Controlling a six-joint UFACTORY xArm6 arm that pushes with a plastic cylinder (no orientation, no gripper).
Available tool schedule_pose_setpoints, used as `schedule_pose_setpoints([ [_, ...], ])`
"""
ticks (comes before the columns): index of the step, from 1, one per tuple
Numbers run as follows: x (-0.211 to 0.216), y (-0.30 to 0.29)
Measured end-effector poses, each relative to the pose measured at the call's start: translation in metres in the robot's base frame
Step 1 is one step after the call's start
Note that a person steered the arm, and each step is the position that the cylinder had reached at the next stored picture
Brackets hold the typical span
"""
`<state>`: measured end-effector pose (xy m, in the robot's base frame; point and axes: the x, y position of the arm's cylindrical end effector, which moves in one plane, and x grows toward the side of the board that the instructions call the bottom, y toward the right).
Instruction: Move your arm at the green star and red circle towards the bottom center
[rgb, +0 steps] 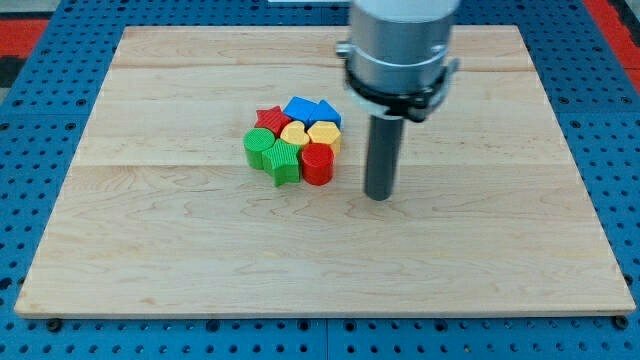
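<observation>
The green star and the red circle sit side by side at the lower edge of a tight cluster of blocks near the board's middle. My tip rests on the board to the right of the red circle and slightly lower in the view, a short gap away, touching no block. The rod rises into the grey arm body at the view's top.
The cluster also holds a green circle, a red star, a yellow heart, a yellow block and blue blocks. The wooden board lies on a blue pegboard.
</observation>
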<state>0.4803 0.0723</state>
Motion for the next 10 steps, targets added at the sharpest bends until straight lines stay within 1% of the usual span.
schedule_pose_setpoints([
  [1,-0.038,0.000],
  [2,-0.053,-0.007],
  [4,-0.054,-0.071],
  [6,-0.056,-0.106],
  [7,-0.040,-0.105],
  [8,-0.018,-0.092],
  [9,0.013,-0.091],
  [10,0.025,-0.091],
])
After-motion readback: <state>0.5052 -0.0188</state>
